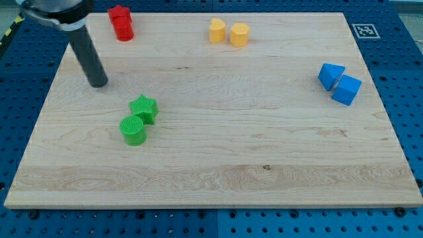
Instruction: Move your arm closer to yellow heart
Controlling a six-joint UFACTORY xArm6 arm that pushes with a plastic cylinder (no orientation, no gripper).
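Note:
Two yellow blocks sit close together near the view's top, centre. The left one looks like the yellow heart. The right one looks like a hexagon, though both shapes are hard to make out. My tip [98, 84] rests on the board at the view's upper left. It is far to the left of the yellow blocks and lower than them. It touches no block.
Two red blocks [121, 24] stand touching at the view's top, just up and right of the rod. A green star [144, 108] and a green cylinder [133, 130] lie below and right of my tip. A blue triangle [330, 74] and a blue cube [346, 90] sit at the right.

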